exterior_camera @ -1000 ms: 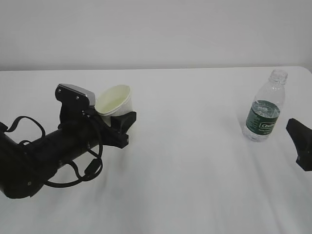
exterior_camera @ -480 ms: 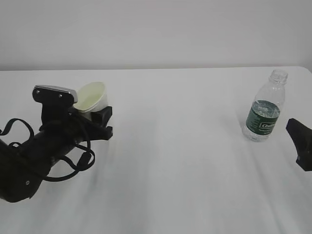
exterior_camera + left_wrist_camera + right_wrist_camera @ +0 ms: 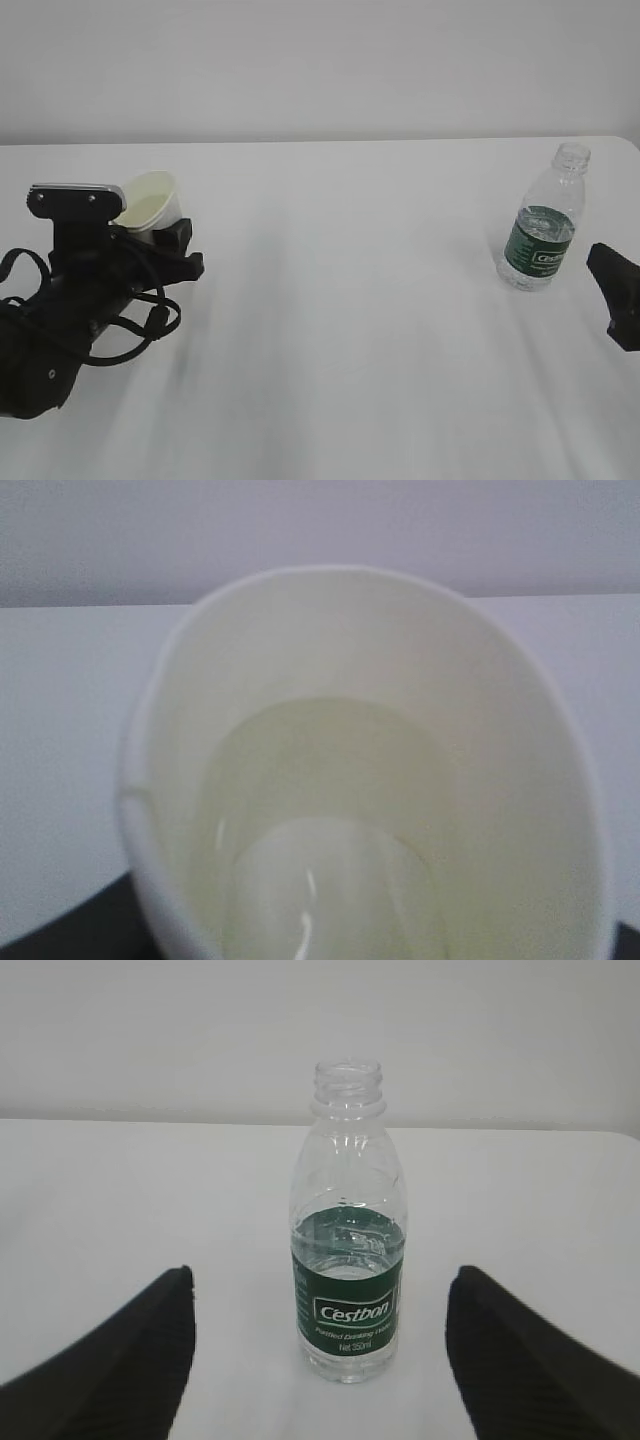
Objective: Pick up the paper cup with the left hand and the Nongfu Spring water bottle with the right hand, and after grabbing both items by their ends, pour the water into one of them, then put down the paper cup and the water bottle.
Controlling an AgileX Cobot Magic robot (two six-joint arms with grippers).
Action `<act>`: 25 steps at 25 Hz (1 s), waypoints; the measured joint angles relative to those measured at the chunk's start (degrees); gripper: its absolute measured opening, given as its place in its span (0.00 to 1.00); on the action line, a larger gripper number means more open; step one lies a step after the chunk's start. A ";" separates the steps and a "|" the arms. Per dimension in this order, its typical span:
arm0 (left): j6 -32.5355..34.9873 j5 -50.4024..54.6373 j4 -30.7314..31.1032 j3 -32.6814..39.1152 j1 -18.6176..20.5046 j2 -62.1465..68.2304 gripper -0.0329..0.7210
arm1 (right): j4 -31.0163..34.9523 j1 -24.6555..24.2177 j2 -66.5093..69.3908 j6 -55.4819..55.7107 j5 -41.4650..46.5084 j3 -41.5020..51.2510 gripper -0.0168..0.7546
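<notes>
The left hand point(image 3: 165, 240), closed on the paper cup point(image 3: 150, 200) holding water point(image 3: 320, 880), has carried it toward the table's point(image 3: 350, 300) left edge, apparently to set it down, while the right hand point(image 3: 320, 1360) waits with fingers spread before the standing Cestbon water bottle point(image 3: 543, 232).

Three cameras covering one white bench point(image 3: 360, 330)

Looking down at a slant from the front across the whole bench; peering close into the paper cup point(image 3: 360, 780) from the left wrist; facing the bottle point(image 3: 348, 1240) level from the right wrist, sharing both with the front view.
</notes>
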 joint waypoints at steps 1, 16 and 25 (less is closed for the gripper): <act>0.00 0.00 -0.12 0.00 0.00 0.00 0.60 | 0.00 0.00 0.00 0.00 0.00 0.00 0.79; 0.12 -0.37 -0.34 -3.35 0.00 2.96 0.59 | 0.00 0.00 0.00 -0.03 0.00 0.00 0.79; 0.12 -0.37 -0.34 -5.44 0.00 6.08 0.54 | 0.00 0.00 0.00 -0.03 0.00 0.00 0.79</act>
